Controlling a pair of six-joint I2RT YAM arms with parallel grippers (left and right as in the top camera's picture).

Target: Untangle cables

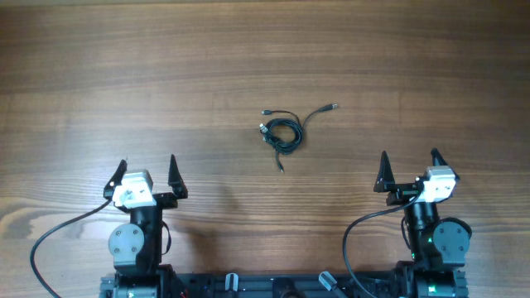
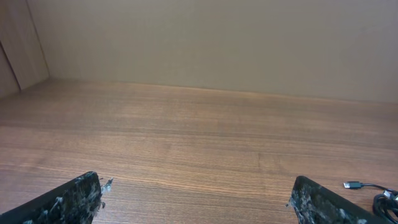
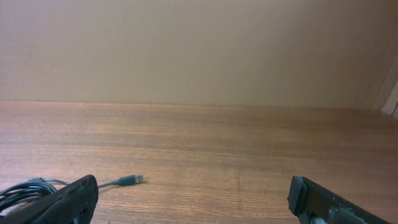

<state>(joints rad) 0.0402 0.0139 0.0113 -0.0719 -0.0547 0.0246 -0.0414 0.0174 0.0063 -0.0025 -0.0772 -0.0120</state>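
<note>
counter [image 1: 124, 66]: brown wood grain | cables [image 1: 281, 132]: dark grey-black, silvery plugs | left hand [image 1: 147, 161], right hand [image 1: 409, 154]: black with white casing | wall [image 2: 217, 43]: beige

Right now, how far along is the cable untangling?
Done: nothing visible; the cables lie in one tangled coil on the table, plug ends sticking out. In hand: nothing; the left gripper and right gripper hang open and empty near their bases, apart from the coil. Left: the whole job, reaching in and separating each cord.
</note>
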